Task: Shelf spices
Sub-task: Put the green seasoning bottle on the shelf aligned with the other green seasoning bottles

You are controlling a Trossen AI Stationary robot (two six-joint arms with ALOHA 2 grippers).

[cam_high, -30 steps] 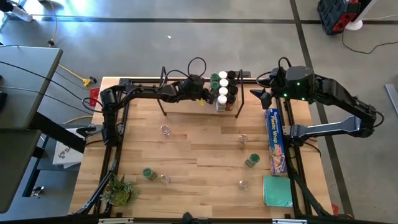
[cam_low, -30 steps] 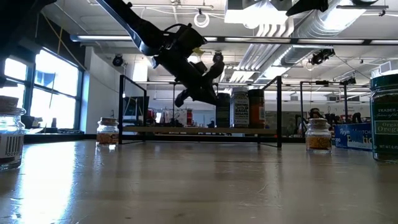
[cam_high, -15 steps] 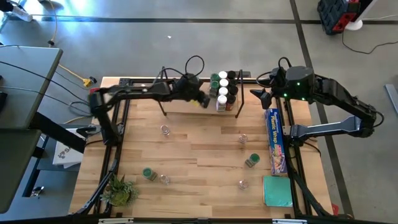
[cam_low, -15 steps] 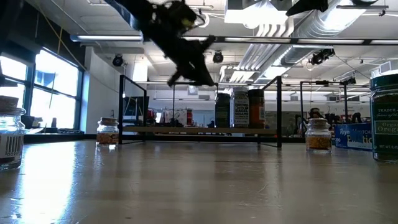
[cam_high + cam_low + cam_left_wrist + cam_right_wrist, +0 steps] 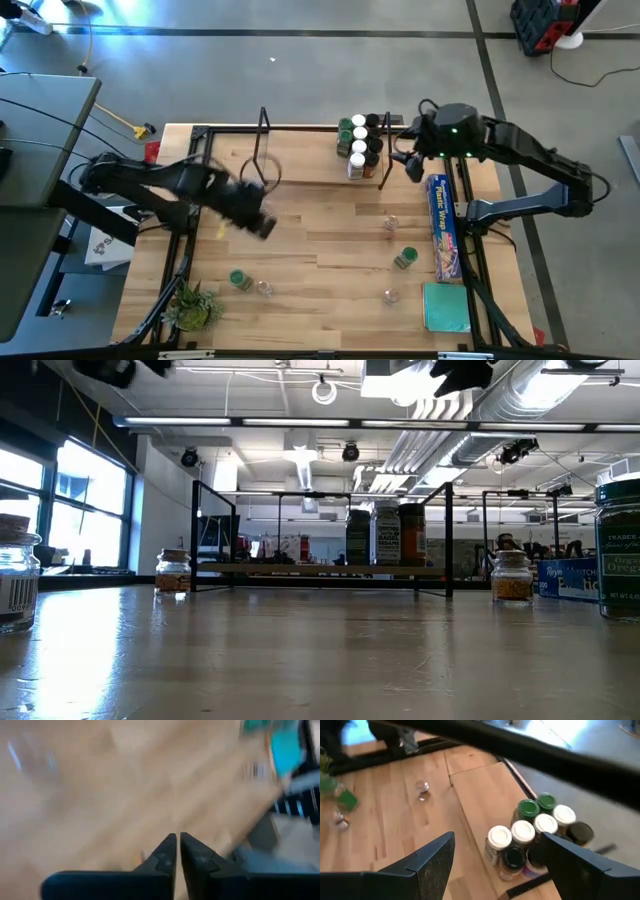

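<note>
The shelf stands at the table's far middle, and several spice jars are clustered upright on its right end. Loose jars stand on the table: two clear ones, a green-lidded one, and a green and a clear one at the near left. My left gripper hangs shut over the table's left middle, holding nothing. My right gripper is open in the air by the shelf's right end, its fingers wide apart above the jars.
A long blue plastic-wrap box and a teal pad lie along the right edge. A spiky green plant sits at the near left corner. A black tube frame edges the table. Bare wood lies mid-table.
My left gripper has swung away from the jars on the shelf, up and toward the table's left and near side, tipping more steeply downward. My right gripper has edged a little toward the shelf's right end and rolled. The jars have stayed put.
</note>
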